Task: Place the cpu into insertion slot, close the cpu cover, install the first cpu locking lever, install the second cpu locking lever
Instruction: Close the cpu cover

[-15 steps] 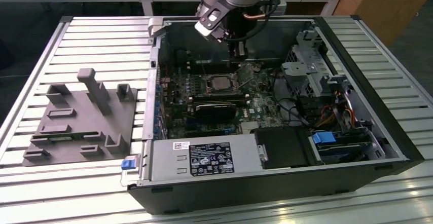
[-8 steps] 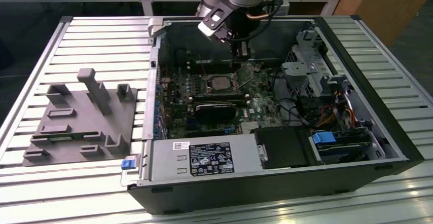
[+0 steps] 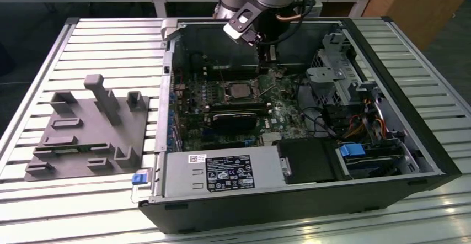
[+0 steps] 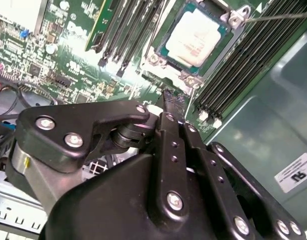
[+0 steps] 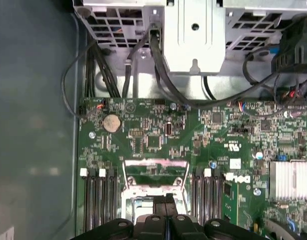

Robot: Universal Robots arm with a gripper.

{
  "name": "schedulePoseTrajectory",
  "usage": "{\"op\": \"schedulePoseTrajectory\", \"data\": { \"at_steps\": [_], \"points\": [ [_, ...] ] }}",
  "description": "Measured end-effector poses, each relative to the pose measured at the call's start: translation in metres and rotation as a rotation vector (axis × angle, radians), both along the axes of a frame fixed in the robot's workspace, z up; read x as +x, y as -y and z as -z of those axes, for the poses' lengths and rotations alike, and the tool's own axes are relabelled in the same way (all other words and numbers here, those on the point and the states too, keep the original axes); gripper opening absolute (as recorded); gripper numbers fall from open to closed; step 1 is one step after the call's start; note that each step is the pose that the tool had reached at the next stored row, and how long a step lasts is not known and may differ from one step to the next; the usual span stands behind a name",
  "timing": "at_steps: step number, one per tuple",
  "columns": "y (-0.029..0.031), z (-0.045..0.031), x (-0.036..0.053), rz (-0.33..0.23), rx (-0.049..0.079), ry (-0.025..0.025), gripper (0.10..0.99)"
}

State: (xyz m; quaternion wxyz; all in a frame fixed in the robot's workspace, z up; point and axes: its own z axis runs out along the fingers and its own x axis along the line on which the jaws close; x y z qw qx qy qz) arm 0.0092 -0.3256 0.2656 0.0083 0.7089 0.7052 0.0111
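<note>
Gripper (image 3: 266, 53) inside PC case (image 3: 294, 211), fingers pinched together, nothing btwn.
Exterior view: cpu (image 3: 237, 91) near fingertips, no contact. Second wrist view: cpu seated in insertion slot (image 4: 191, 80) just past tips. First wrist view: cpu cover (image 5: 154, 167) frame right beyond tips; up/down, can't tell.

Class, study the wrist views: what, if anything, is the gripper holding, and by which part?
Nothing is held. The gripper is shut on itself in both wrist views, with nothing between its fingers, and its tips are near the seated cpu.
</note>
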Motion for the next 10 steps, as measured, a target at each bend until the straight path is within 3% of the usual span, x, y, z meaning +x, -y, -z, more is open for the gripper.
{"op": "schedulePoseTrajectory", "data": {
  "at_steps": [10],
  "points": [
    [-0.0001,0.0001,0.0094,0.000,0.000,0.0001,0.106]
  ]
}}
